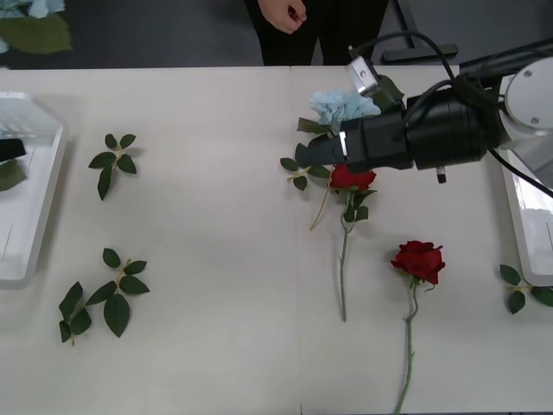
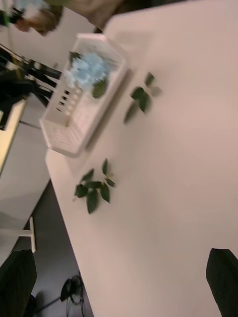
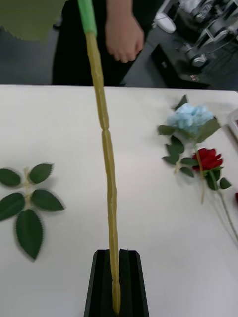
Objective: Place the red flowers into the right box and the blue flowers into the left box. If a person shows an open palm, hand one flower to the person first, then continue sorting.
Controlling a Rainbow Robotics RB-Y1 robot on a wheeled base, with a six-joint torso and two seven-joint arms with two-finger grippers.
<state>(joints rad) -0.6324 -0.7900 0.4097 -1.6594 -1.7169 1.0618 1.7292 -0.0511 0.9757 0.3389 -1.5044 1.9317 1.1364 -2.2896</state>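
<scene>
My left gripper (image 3: 115,280) is shut on a long yellow-green stem (image 3: 106,148) that rises to a green leaf. In the front view it (image 1: 7,149) sits over the left box (image 1: 34,216), with a blue flower (image 1: 36,9) and leaf past the box's far end. The right wrist view shows another blue flower (image 2: 88,70) in the left box (image 2: 69,126). My right gripper (image 1: 308,156) is open and hovers beside another blue flower (image 1: 344,107) at mid-table. Two red flowers (image 1: 352,178) (image 1: 419,259) lie below it. The right box (image 1: 525,226) is at the right edge.
Loose green leaf sprigs lie at the left (image 1: 112,160), front left (image 1: 119,290) (image 1: 73,313), centre (image 1: 302,171) and far right (image 1: 521,290). A person stands behind the table with a curled hand (image 1: 285,15), no open palm.
</scene>
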